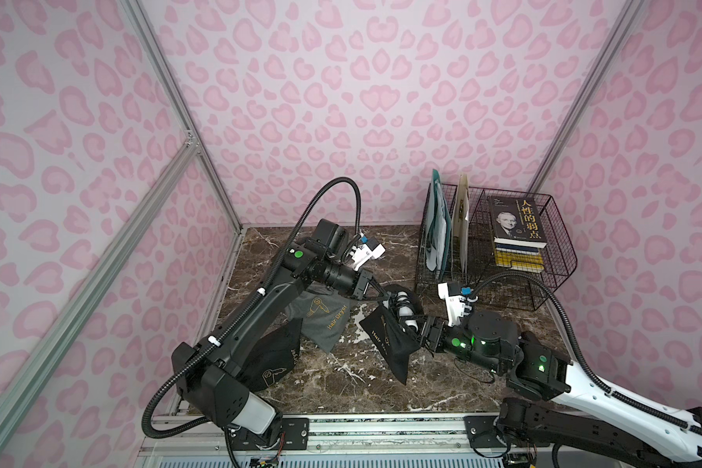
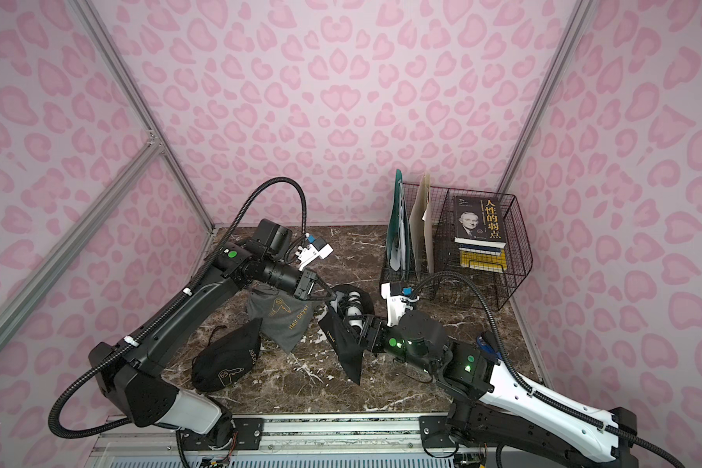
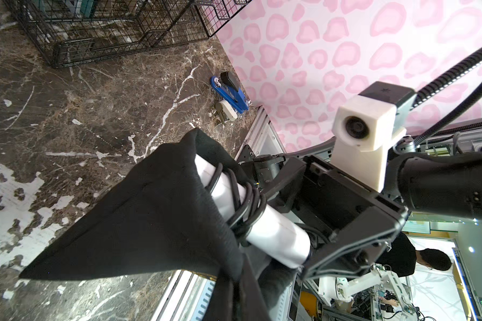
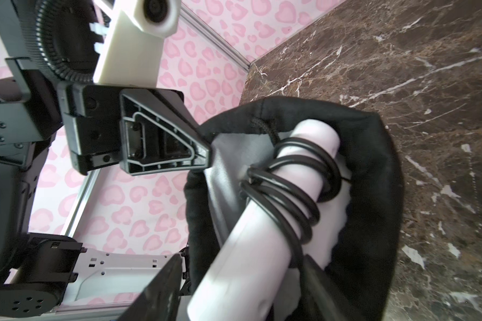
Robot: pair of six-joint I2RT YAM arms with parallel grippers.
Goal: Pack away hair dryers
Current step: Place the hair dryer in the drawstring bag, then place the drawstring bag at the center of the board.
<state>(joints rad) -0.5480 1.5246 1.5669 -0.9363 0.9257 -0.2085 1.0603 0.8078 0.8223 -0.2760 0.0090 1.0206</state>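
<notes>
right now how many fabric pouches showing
3: a bulging black fabric pouch beside the left arm; a flat grey fabric pouch mid-table; a second black fabric pouch, holding a white plastic hair dryer, pinched by the left end effector. Arms might hide more.

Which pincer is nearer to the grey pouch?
Left. The left pincer holds the black pouch rim beside the grey pouch; the right pincer is farther, at the white dryer.
</notes>
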